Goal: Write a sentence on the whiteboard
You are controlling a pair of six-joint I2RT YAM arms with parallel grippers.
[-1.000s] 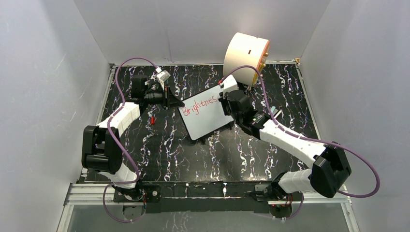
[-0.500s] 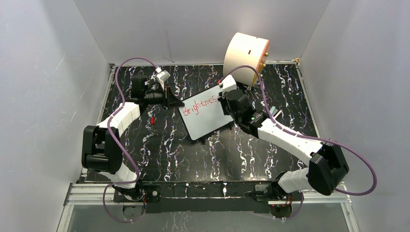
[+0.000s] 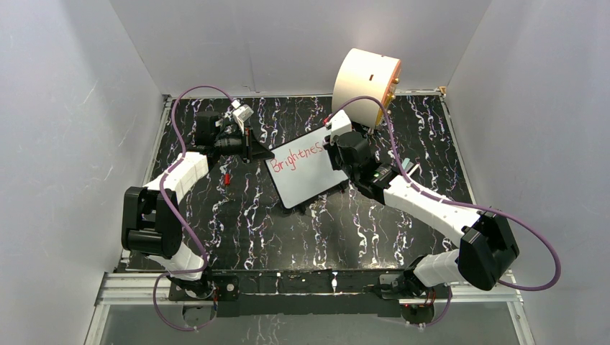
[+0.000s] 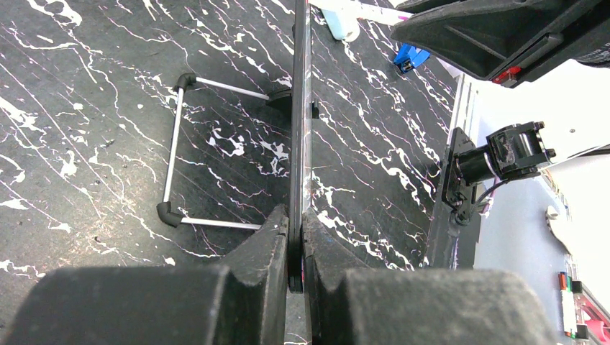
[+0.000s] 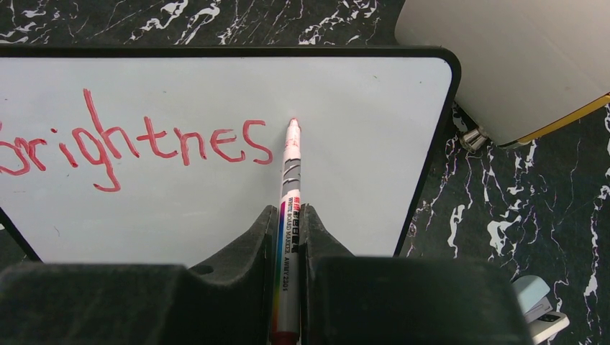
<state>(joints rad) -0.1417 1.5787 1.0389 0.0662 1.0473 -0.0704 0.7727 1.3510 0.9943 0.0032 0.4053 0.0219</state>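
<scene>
The whiteboard [image 3: 306, 180] stands tilted at mid table on a wire stand [image 4: 175, 152]. The sentence [image 3: 296, 156] is red letters reading "Brightnes" [image 5: 144, 144] on one line. My left gripper [image 3: 256, 152] is shut on the board's left edge, and the left wrist view shows the board edge-on [image 4: 300, 108] between its fingers [image 4: 267, 237]. My right gripper [image 5: 289, 215] is shut on a red whiteboard marker [image 5: 290, 172]. The marker's tip [image 5: 293, 123] is at the board surface just right of the last "s". My right gripper [image 3: 334, 149] covers the board's right end from above.
A big cream cylinder [image 3: 365, 85] lies on its side at the back, close behind the board's right corner [image 5: 518, 65]. A small red cap [image 3: 227, 177] lies on the black marbled table left of the board. A pale blue object [image 5: 536, 302] sits right of the board.
My right gripper with the marker has shifted slightly toward the back, and its elbow has swung a little left. The letters read the same. The left arm has not moved.
</scene>
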